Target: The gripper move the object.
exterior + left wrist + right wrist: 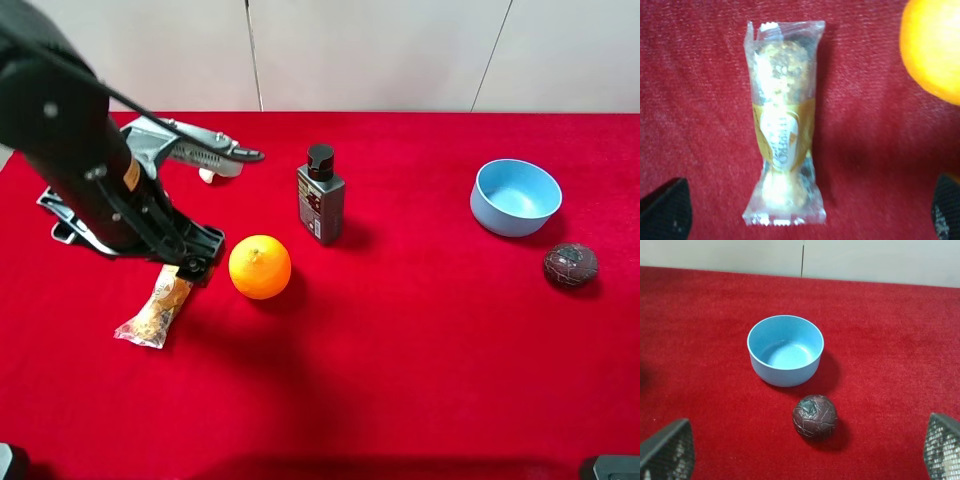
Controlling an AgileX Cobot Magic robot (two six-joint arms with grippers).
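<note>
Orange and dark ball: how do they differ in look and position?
The orange is bright, smooth and larger; the dark ball is brown, crinkled and smaller. The orange lies beside the snack packet under the left gripper; the ball sits by the blue bowl on the right. Both are round, resting on the red cloth.
</note>
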